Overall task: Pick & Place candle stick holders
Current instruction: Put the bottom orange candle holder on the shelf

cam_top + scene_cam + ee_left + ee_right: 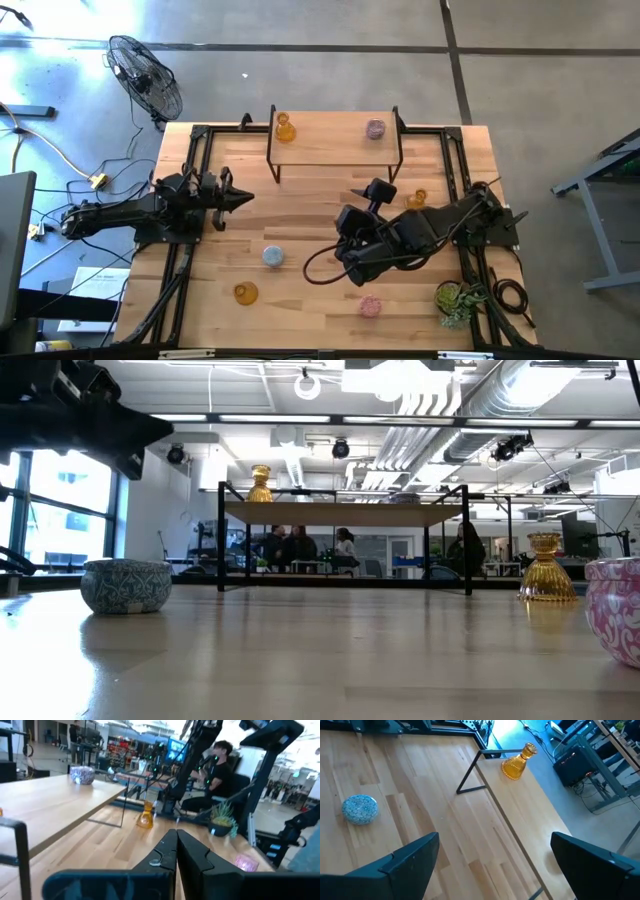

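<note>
Landmark: the small raised shelf [335,150] at the far edge of the wooden bench [300,215].

Left pincer [243,199] hangs over the bench left of the shelf's near-left leg, fingers pressed together, holding nothing; left wrist view shows the two dark fingers [172,852] meeting at a point.

An amber holder [285,127] stands on the shelf at its left end. A purple holder [375,128] sits on the shelf at its right end.

Below the shelf, toward the near edge of the bench: another amber holder [246,293] lies near-left, well apart from the shelf. A pale blue holder [273,256] sits between that amber one and the shelf.

Right pincer [372,192] is just in front of the shelf's right half, jaws spread wide, empty; right wrist view shows both fingers [412,857] far apart with bare bench between.

A third amber holder [417,198] stands on the bench near the shelf's near-right leg, just beside the right arm. A pink holder [370,305] sits near the front edge, well apart from the shelf. A green potted plant [458,300] is at the near-right corner.
</note>
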### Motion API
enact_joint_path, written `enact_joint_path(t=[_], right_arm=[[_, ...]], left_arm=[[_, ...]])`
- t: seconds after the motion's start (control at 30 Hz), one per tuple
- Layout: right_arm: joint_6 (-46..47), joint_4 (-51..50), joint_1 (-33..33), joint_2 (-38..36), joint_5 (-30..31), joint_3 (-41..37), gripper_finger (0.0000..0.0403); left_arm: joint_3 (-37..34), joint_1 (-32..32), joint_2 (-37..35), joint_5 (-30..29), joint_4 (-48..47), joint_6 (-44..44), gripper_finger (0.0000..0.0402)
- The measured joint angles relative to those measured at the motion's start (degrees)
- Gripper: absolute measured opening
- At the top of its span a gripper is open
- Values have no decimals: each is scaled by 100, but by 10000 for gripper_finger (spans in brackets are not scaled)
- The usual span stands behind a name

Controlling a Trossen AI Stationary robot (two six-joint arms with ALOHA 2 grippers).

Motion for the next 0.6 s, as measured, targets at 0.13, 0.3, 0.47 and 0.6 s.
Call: enact_joint_path(t=[0.13, 0.3, 0.47, 0.6], right_arm=[[0, 0, 0, 0, 0, 0, 378], [1, 0, 0, 2, 0, 0, 378], [1, 0, 0, 2, -2, 0, 378], [1, 0, 0, 2, -7, 0, 378]], left_arm=[[0, 0, 2, 84, -97, 46, 3], [0, 0, 2, 284, -137, 43, 13], [0, 0, 2, 452, -140, -7, 66], [4, 0, 2, 332, -271, -199, 124]])
